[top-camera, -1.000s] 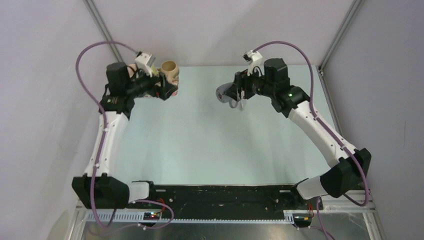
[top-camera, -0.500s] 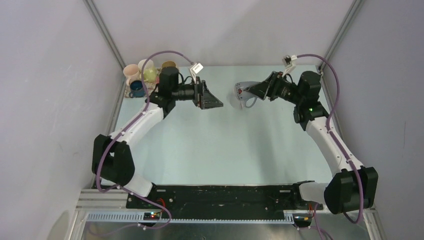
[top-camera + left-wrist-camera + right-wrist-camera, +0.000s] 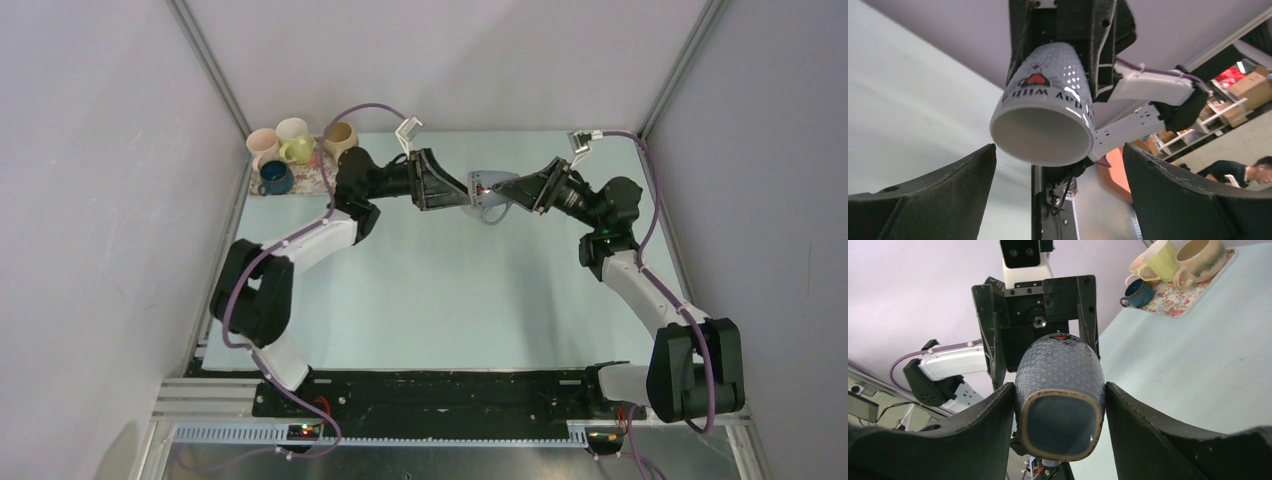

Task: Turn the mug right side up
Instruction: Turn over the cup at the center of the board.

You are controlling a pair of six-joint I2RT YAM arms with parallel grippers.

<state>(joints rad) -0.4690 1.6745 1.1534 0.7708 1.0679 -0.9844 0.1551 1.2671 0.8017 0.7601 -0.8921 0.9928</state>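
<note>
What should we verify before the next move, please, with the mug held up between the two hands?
1. Right hand clamped on the mug: ok.
2. Left hand fully open: ok.
3. Mug mouth facing the left hand: ok.
4. Mug off the table: ok.
5. Mug right side up: not ok, it lies sideways.
6. Handle clear of the left fingers: ok.
</note>
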